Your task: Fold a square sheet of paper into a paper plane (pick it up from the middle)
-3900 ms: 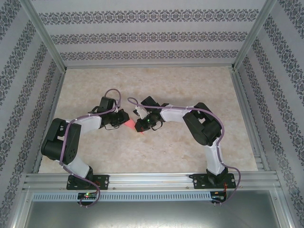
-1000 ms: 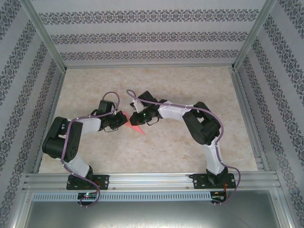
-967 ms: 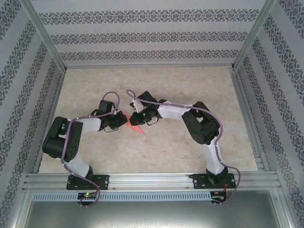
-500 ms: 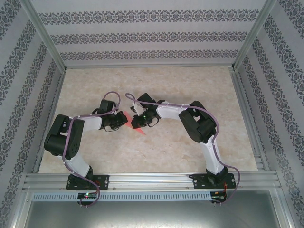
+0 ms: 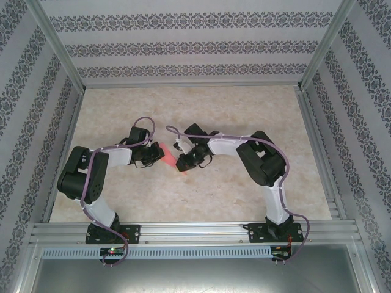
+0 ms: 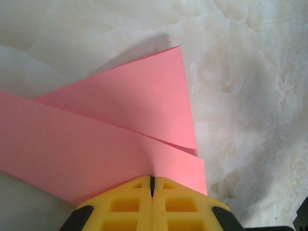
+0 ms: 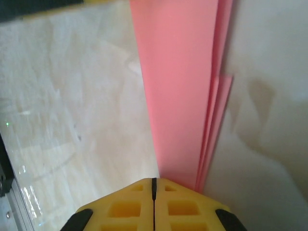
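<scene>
Salmon-pink and unmarked, one paper plane (image 5: 169, 154), a narrow strip of stacked layers with long straight creases, sits at the middle of the pale marbled table (image 5: 214, 110) between two pincers, left pincer (image 6: 152, 180) clamped on it and right pincer (image 7: 154, 182) pressing and sliding along it, shut.

Top external view: bright, even, diffuse light from overhead. Detail is sharp throughout, with faint soft shadows on the table (image 5: 244, 201).

Left wrist view: the table surface is bleached close to overexposure and its texture is soft. The folded salmon-pink paper (image 6: 120, 120) throws a blurred grey shadow toward the upper left.

Right wrist view: a broad soft shadow lies right of the paper, and small glare flecks show at lower left.
</scene>
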Controlling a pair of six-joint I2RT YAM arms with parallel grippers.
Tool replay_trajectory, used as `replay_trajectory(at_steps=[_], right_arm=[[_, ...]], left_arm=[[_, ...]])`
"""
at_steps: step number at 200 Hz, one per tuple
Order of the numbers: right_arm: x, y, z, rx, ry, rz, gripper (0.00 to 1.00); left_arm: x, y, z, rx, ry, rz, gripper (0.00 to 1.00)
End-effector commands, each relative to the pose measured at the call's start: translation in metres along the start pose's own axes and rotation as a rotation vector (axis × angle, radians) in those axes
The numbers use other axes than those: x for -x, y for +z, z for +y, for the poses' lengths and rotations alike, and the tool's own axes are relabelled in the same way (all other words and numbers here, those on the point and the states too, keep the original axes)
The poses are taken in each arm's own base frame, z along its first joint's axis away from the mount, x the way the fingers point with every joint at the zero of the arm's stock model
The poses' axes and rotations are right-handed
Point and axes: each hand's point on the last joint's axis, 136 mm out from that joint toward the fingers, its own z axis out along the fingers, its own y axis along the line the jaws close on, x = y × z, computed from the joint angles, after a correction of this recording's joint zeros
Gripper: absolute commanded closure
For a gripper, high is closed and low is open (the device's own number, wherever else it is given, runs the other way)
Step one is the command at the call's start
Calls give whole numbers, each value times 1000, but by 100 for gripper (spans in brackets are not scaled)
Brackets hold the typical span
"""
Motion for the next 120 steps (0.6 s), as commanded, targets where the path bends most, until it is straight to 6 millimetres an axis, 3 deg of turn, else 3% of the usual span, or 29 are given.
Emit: replay_trajectory(at_steps=[1,36,52,72,88,102,120], right_arm=[[-45,-4,-3,-4,49,106,93],[-63,-17,-18,-55,85,89,93],[-52,-31,-17,-80,73,19,93],[-24,-54,-10,-129,36,-121,91],[-3,-74,-18,-217,44,-245,80],[9,-92,-27,-302,63,-344,65],[18,-114,-42,-405,93,-425,53]], left_arm=[[-20,9,49,195,-58,44,93],[-17,6,42,179,-42,40,93],[-12,4,33,156,-20,34,92],[-3,-4,14,110,20,18,88],[5,-17,-6,92,59,-9,81],[11,-30,-20,102,82,-37,71],[10,-47,-23,182,80,-59,57]])
